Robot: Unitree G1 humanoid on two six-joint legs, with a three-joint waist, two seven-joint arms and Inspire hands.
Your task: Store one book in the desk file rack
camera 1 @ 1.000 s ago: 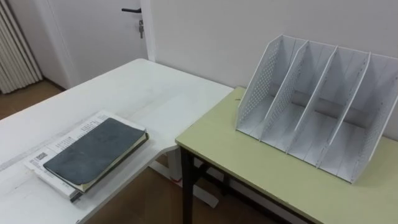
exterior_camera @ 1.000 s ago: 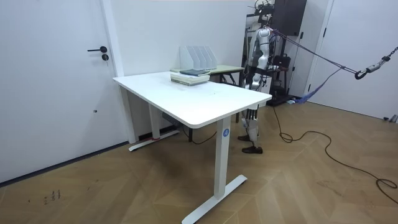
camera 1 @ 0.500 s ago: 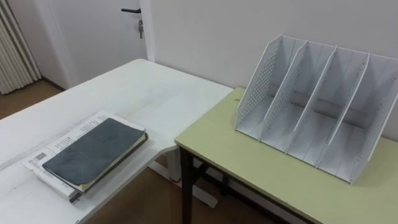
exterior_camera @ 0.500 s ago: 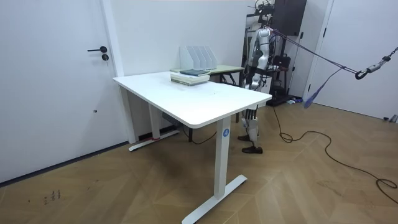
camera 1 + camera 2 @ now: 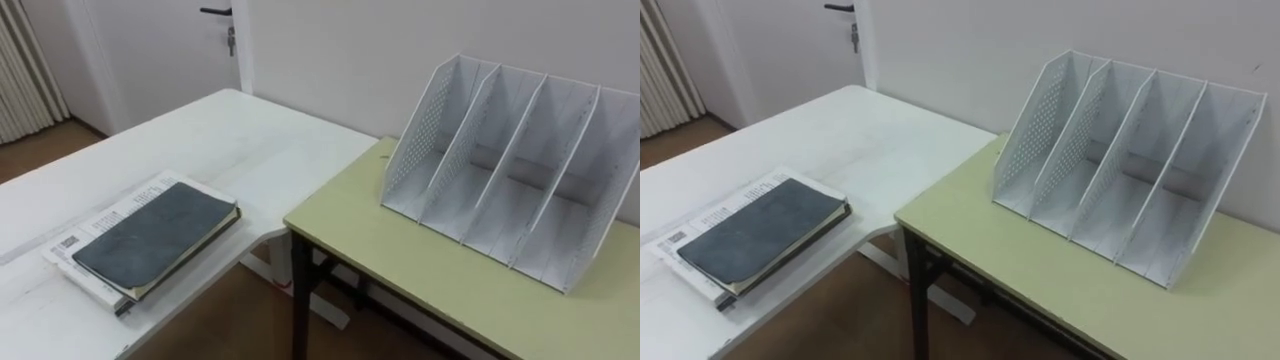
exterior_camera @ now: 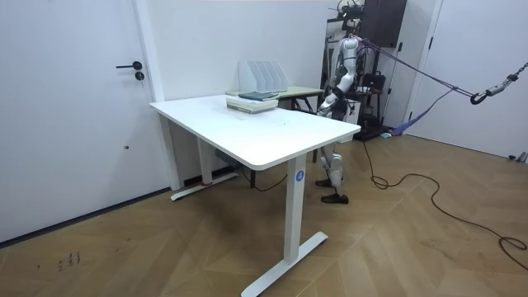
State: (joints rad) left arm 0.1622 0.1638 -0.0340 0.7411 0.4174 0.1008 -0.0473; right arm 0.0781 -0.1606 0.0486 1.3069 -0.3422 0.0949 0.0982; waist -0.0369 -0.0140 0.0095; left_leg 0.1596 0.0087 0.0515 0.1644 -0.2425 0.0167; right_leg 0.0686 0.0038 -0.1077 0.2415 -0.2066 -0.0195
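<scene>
A dark grey book (image 5: 155, 238) lies flat on top of a white printed book (image 5: 75, 240), near the front corner of the white table (image 5: 230, 140). The same dark grey book (image 5: 760, 232) sits at the lower left in the right eye view. The white file rack (image 5: 510, 180) stands on the green desk (image 5: 400, 260) against the wall, with several open slots facing me and nothing in them. In the room view I stand behind the white table beside the green desk, my left hand (image 6: 326, 102) lifted near the table's far edge, well short of the books (image 6: 252, 101).
The edge of the white table meets the edge of the green desk. A closed door (image 5: 150, 40) is in the wall behind the white table. The rack (image 6: 262, 76) shows at the back of the room view.
My head camera has shifted slightly. In the room view my left arm has swung forward towards the white table. Books and rack have not moved.
</scene>
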